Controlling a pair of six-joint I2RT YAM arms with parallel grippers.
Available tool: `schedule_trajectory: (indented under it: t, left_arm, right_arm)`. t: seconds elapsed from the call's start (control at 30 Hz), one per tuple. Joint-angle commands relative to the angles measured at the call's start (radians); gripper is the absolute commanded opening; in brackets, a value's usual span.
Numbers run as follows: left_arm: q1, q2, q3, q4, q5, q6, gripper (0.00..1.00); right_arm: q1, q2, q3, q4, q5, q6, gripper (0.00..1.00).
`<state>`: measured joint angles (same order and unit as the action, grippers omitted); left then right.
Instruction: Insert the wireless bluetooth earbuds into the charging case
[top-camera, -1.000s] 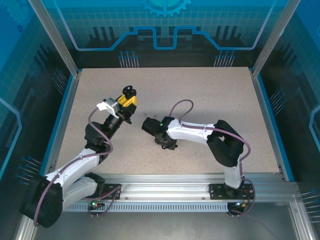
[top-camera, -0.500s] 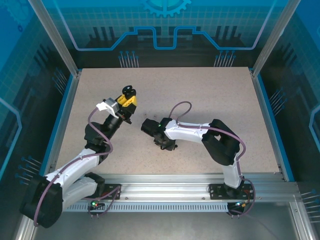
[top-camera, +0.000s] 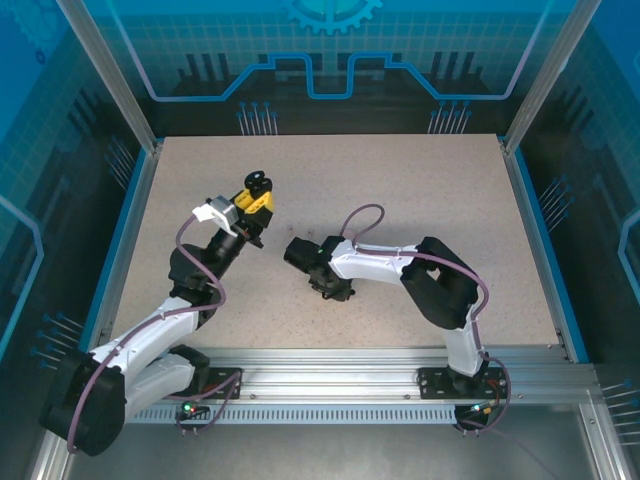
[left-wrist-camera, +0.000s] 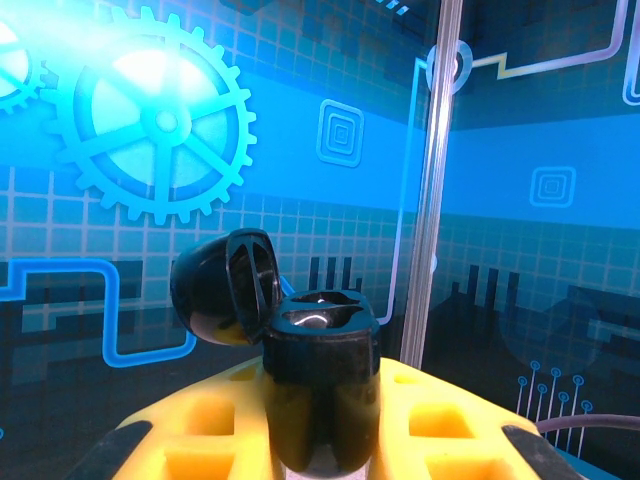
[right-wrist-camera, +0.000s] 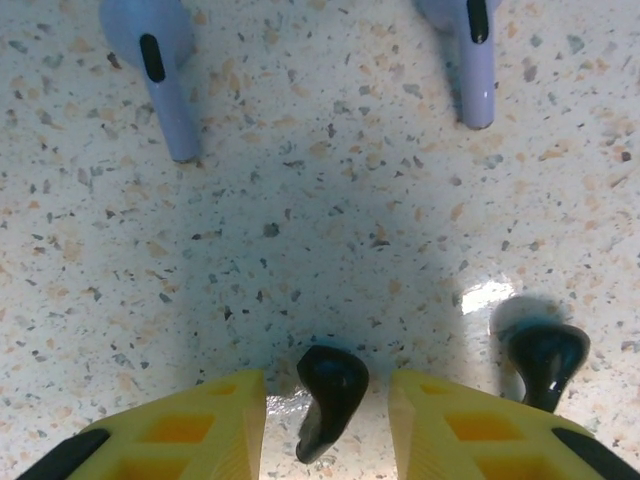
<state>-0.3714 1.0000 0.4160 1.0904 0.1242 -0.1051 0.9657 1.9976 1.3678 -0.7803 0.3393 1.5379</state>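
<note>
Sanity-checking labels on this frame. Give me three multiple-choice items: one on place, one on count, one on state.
1. The black bud nearest the right hand lies:
A. on the table, between the fingers
B. clamped and lifted
C. stacked on another bud

2. How many purple buds lie in the right wrist view?
A. one
B. two
C. four

3. The lid of the case in the left hand is:
A. shut
B. open
C. missing

Answers:
1 A: it rests on the table with a gap to each finger.
2 B: two lie apart on the table beyond the hand.
3 B: the lid tilts back, leaving the case mouth bare.
</note>
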Motion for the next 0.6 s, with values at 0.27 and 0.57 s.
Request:
schedule_trajectory:
  t: [0.27, 0.57]
  left_arm:
    - [-0.011, -0.009, -0.009, 0.046, 0.015, -0.01, 0.0]
    - [-0.02, -0.008, -0.008, 0.046, 0.025, -0.004, 0.0]
  right_arm:
    - [-0.021, 0.024, -0.024, 0.007, 0.013, 0.021, 0.35]
    - [-0.027, 0.033, -0.021, 0.007, 0.021, 0.008, 0.33]
